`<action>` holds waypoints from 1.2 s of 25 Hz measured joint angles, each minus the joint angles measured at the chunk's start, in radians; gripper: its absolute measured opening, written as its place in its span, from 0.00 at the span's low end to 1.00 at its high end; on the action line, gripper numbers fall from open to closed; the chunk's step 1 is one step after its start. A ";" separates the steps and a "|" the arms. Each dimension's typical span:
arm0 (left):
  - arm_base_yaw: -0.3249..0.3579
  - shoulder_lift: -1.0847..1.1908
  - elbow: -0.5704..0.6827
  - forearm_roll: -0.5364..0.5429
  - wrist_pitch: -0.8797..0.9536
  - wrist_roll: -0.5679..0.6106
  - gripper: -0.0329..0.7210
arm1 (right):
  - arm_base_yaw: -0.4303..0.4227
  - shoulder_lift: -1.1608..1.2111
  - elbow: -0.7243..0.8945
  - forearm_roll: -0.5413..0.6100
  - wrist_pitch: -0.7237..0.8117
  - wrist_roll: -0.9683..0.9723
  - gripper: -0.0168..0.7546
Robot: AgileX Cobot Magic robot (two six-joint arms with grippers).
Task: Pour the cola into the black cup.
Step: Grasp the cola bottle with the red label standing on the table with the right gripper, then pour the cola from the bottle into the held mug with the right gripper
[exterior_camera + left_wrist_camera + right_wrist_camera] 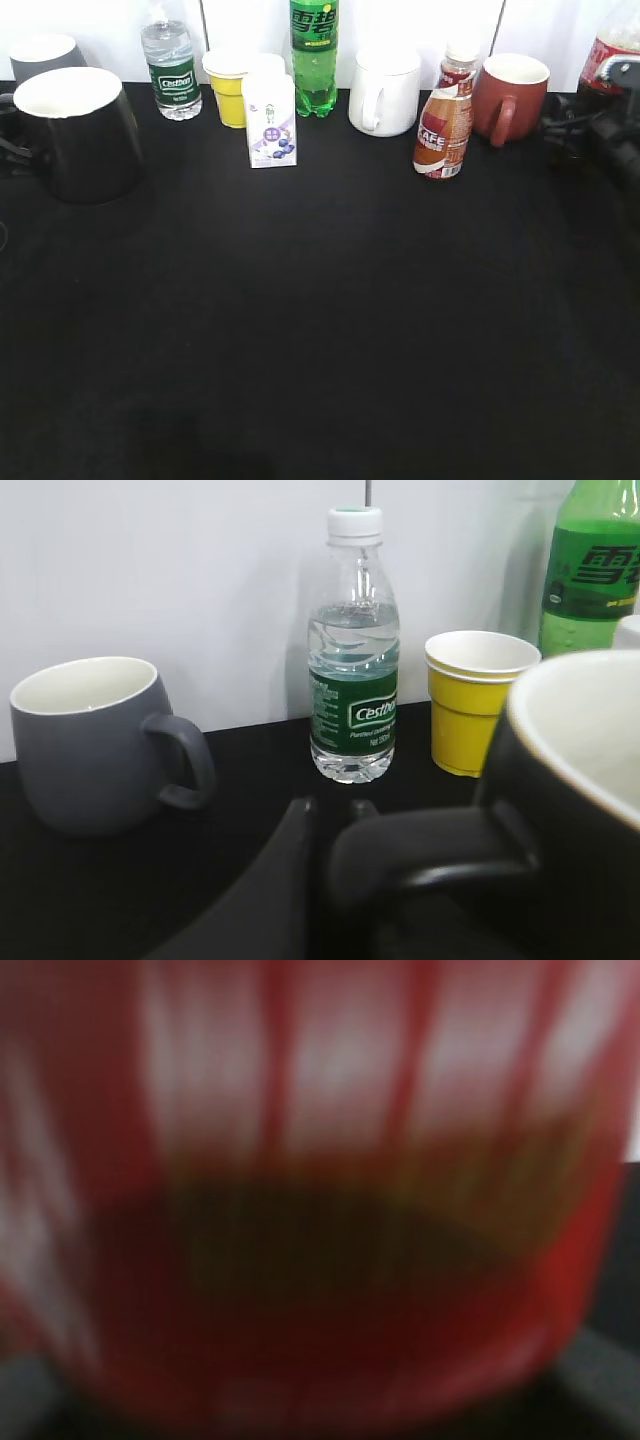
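The black cup [75,135], glossy with a white inside, is held up above the far left of the black table. In the left wrist view it fills the right side [590,810]. My left gripper [335,810] is closed around its loop handle [440,850]. At the left edge of the exterior view the left gripper is only a dark shape. The cola [612,50] is at the far right edge, and only its red label and pale top show. My right gripper [600,125] is closing around it. The blurred red label fills the right wrist view [330,1210].
A back row runs along the white wall: grey mug [40,50], water bottle [170,70], yellow paper cup [228,88], small milk carton [270,122], green soda bottle [314,55], white mug [385,92], coffee bottle [445,120], reddish-brown mug [510,95].
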 joint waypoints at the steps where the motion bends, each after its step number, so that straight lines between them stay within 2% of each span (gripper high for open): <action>1: 0.000 0.000 0.000 0.001 0.000 0.000 0.11 | 0.000 0.002 -0.002 -0.005 -0.010 -0.003 0.58; 2: 0.000 0.000 0.000 0.002 0.000 0.000 0.11 | 0.000 0.003 -0.002 -0.010 -0.024 -0.020 0.52; 5: 0.000 0.000 0.000 0.006 0.000 0.000 0.11 | 0.000 -0.019 0.042 -0.014 -0.051 -0.048 0.52; 6: 0.000 0.000 0.000 0.048 -0.001 -0.011 0.11 | 0.000 -0.059 0.084 -0.021 -0.064 -0.051 0.52; 9: -0.039 0.000 0.000 0.086 -0.001 -0.040 0.11 | 0.000 -0.216 0.210 -0.113 -0.131 -0.054 0.52; 10: -0.075 0.000 0.000 0.087 -0.001 -0.042 0.11 | 0.000 -0.318 0.276 -0.197 -0.140 -0.055 0.52; 11: -0.136 0.000 0.000 0.089 -0.001 -0.042 0.11 | 0.000 -0.387 0.313 -0.250 -0.139 -0.055 0.52; 13: -0.216 0.000 0.000 0.090 -0.001 -0.043 0.11 | 0.032 -0.514 0.353 -0.326 -0.083 -0.055 0.52; 16: -0.318 0.000 0.000 0.089 -0.001 -0.044 0.11 | 0.191 -0.608 0.355 -0.385 0.032 -0.103 0.52; 18: -0.358 0.000 0.000 0.086 -0.001 -0.044 0.11 | 0.301 -0.610 0.355 -0.395 0.118 -0.194 0.52; 20: -0.389 0.000 0.000 0.084 -0.001 -0.044 0.11 | 0.375 -0.593 0.355 -0.398 0.140 -0.349 0.52; 24: -0.396 0.000 0.000 0.090 -0.001 -0.046 0.11 | 0.394 -0.571 0.355 -0.330 0.155 -0.684 0.52; 30: -0.396 -0.002 0.000 0.181 -0.037 -0.046 0.11 | 0.394 -0.524 0.353 -0.326 0.155 -0.970 0.52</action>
